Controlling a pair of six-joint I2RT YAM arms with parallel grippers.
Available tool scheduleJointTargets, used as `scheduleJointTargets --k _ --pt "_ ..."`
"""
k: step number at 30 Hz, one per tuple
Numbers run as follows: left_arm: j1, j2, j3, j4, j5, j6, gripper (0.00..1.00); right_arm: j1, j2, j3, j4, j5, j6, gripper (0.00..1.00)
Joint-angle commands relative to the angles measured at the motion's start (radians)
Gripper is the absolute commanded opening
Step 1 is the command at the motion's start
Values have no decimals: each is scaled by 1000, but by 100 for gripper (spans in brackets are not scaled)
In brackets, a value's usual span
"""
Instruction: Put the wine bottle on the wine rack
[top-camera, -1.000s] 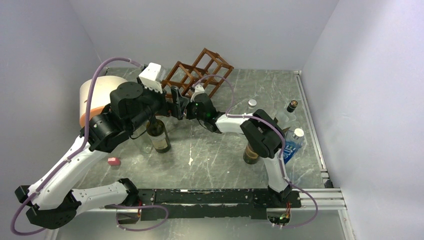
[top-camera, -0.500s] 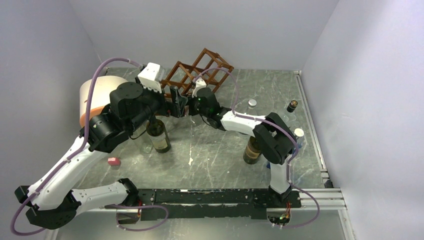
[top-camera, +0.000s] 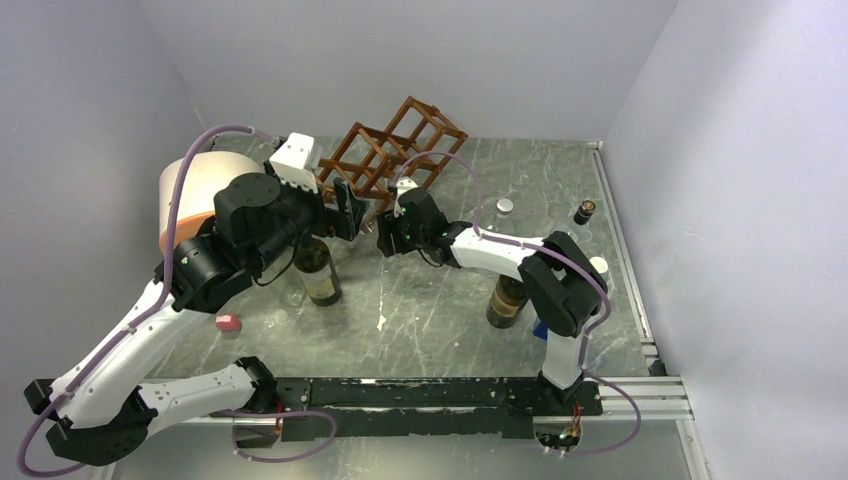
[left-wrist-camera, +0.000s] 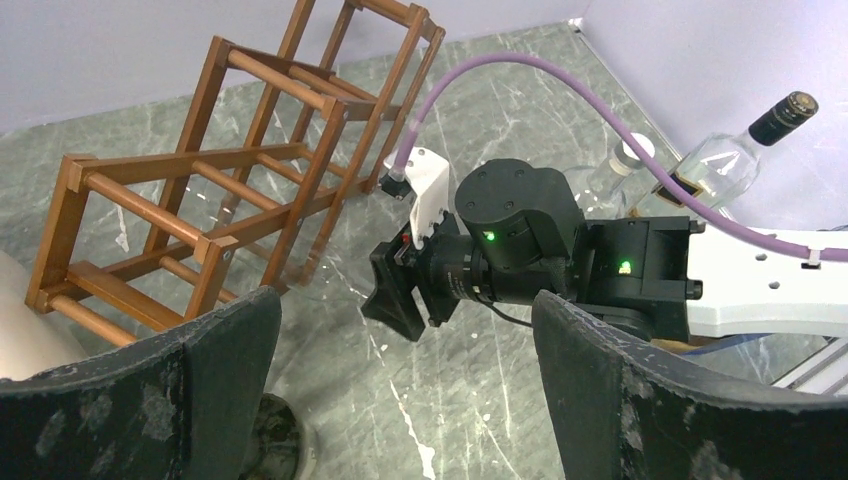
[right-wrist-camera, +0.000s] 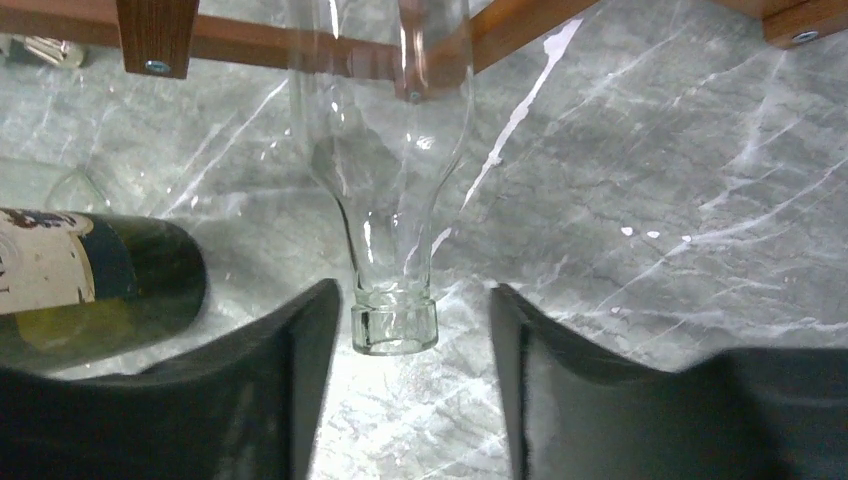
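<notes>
- Pale lilac-grey walls close the space at the back and on both sides, and they are plain, with no writing.
- The surface (top-camera: 440, 320) is grey stone-like material with white veins, and a black rail runs along the lower edge of the top view.
- The wine rack (top-camera: 395, 150), of reddish-brown wood, stands askew in the upper middle of the top view, on the surface.
- The clear glass wine bottle (right-wrist-camera: 395, 270) has no label that I can see. In the right wrist view its mouth points toward the camera and its body reaches up to the lower bars of the rack. I cannot tell if it touches them.
- The right fingers (right-wrist-camera: 280, 400) stand apart, one on each side of the bottle's neck, with a small gap on each side, so they do not grip it.
- The left fingers (left-wrist-camera: 230, 380) are spread wide, with nothing between them.
- A dark green bottle (top-camera: 320, 275) left of centre carries a cream label with dark marks, too blurred to read.
- A second dark bottle (top-camera: 505, 300) stands partly behind the right arm.
- At the upper right of the left wrist view a clear bottle with black cap (left-wrist-camera: 720, 165) shows a thin dark and gold strip whose writing is too small to read.
- A cream-and-orange cylinder (top-camera: 195, 190) is at the left and a small pink object (top-camera: 228, 322) lies at the lower left.
</notes>
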Motion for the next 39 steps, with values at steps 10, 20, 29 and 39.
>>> scheduleJointTargets --k 10,20,29,39 --pt "0 6 5 -16 -28 13 99 -3 85 119 -24 -46 -20 26" --pt "-1 -9 16 -27 -32 13 99 -3 -40 74 -25 -39 12 67" --pt "0 -87 4 16 -26 28 99 -3 -327 6 -149 9 -6 67" --pt "0 -165 -109 163 122 92 99 -3 -702 24 -449 432 -74 67"
